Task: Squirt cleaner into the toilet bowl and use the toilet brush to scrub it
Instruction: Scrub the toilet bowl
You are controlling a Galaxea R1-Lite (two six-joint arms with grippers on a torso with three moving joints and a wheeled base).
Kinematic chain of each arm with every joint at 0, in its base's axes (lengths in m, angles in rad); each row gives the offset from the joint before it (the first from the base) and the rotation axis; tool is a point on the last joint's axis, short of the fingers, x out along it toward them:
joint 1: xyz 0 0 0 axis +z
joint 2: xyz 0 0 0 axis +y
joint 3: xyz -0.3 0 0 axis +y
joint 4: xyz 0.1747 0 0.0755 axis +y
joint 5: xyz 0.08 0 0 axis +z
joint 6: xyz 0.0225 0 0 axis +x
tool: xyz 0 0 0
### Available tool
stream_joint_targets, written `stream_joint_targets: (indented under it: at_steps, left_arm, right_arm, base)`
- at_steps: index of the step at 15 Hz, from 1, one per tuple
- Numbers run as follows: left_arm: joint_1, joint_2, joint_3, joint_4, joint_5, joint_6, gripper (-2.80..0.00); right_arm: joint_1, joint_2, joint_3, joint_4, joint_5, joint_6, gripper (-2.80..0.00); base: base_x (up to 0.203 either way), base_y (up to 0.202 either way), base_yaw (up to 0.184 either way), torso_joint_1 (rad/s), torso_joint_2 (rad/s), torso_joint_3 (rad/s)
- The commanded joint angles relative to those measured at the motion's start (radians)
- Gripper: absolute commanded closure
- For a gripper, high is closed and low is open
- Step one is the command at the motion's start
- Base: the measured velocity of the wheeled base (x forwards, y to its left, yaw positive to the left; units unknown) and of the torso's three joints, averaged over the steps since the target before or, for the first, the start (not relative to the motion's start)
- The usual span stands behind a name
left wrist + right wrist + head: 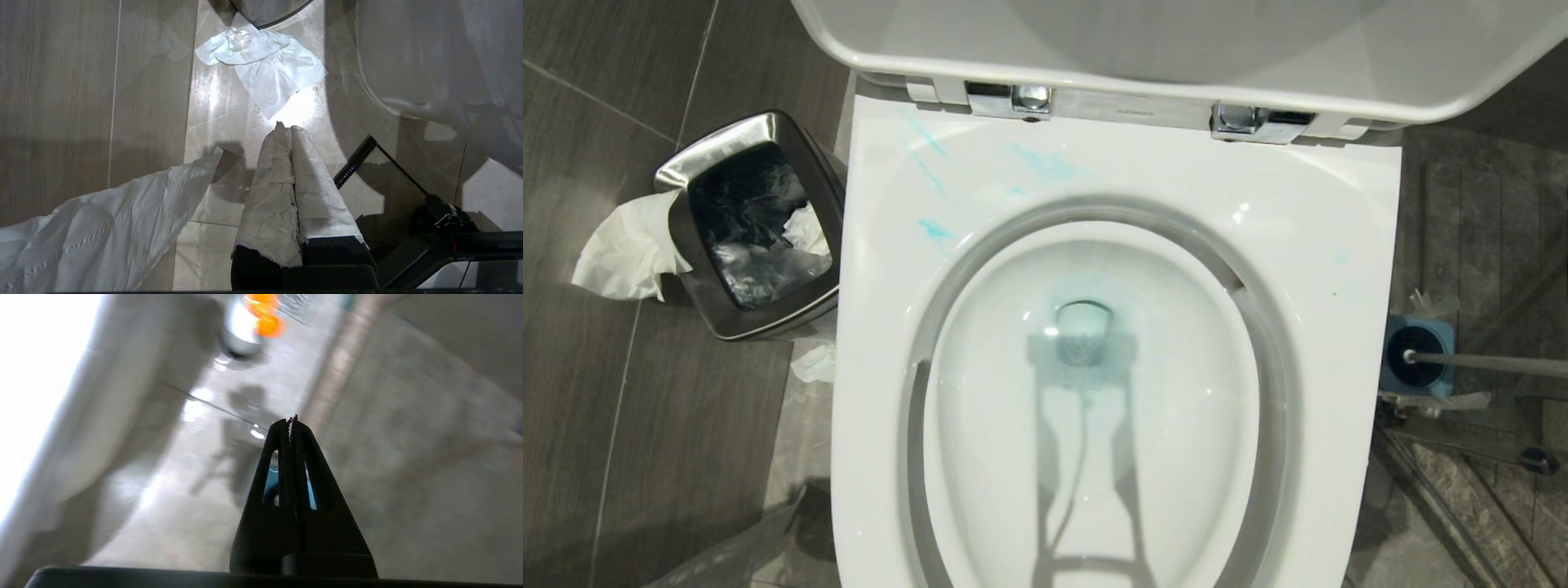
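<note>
The white toilet bowl [882, 343] fills the head view, with its seat and lid [1176, 49] raised. Turquoise cleaner [1045, 163] is smeared over the back left of the rim, and a pale blue tint [1045, 306] rings the drain. The toilet brush [1414, 361] stands head-down in its blue holder [1441, 331] on the floor to the right, its handle leaning off to the right. Neither gripper shows in the head view. My left gripper [288, 128], its fingers wrapped in white, is shut and empty over the floor. My right gripper [291, 419] is shut and empty, with blue showing behind its fingers.
A steel-rimmed bin [686, 167] with a black liner stands left of the toilet, white tissue [625, 245] hanging from it. More tissue [265, 61] lies on the floor tiles near the left gripper. Something orange [263, 314] shows blurred beyond the right gripper.
</note>
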Motion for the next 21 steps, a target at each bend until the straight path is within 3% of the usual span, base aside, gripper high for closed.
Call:
stream_joint_targets:
  at_steps: [1,3,7,10,13,14,17,21]
  left_arm:
    - [0.000,0.000,0.002,0.000,0.000,0.000,0.00]
    - [0.000,0.001,0.002,0.000,0.000,0.000,0.00]
    - [0.000,0.000,0.002,0.000,0.000,0.000,0.00]
    - [0.000,0.001,0.002,0.000,0.000,0.000,0.00]
    - [0.000,0.000,0.002,0.000,0.000,0.000,0.00]
    - [0.000,0.001,0.002,0.000,0.000,0.000,0.00]
    - [0.000,0.001,0.002,0.000,0.000,0.000,0.00]
    - [0.000,0.000,0.002,0.000,0.000,0.000,0.00]
  right_arm:
    - [-0.080,-0.098,0.049,0.002,0.187,-0.004,0.00]
    - [-0.153,-0.181,0.102,0.002,0.330,-0.005,0.00]
    - [-0.274,-0.301,0.215,0.007,0.540,-0.002,0.00]
    - [-0.298,-0.346,0.354,0.007,0.605,-0.016,0.00]
    - [-0.300,-0.363,0.567,-0.035,0.603,-0.056,0.00]
    - [-0.301,-0.360,0.660,-0.114,0.594,-0.068,0.00]
    - [-0.303,-0.294,0.951,-0.540,0.554,-0.076,0.00]
    - [-0.323,-0.167,0.989,-0.645,0.325,-0.040,0.00]
  base:
    - [0.000,0.000,0.000,0.000,0.00,0.000]
    - [0.000,0.000,0.000,0.000,0.00,0.000]
    - [0.000,0.000,0.000,0.000,0.00,0.000]
    - [0.000,0.000,0.000,0.000,0.00,0.000]
    - [0.000,0.000,0.000,0.000,0.00,0.000]
    - [0.000,0.000,0.000,0.000,0.00,0.000]
    - [0.000,0.000,0.000,0.000,0.00,0.000]
    - [0.000,0.000,0.000,0.000,0.00,0.000]
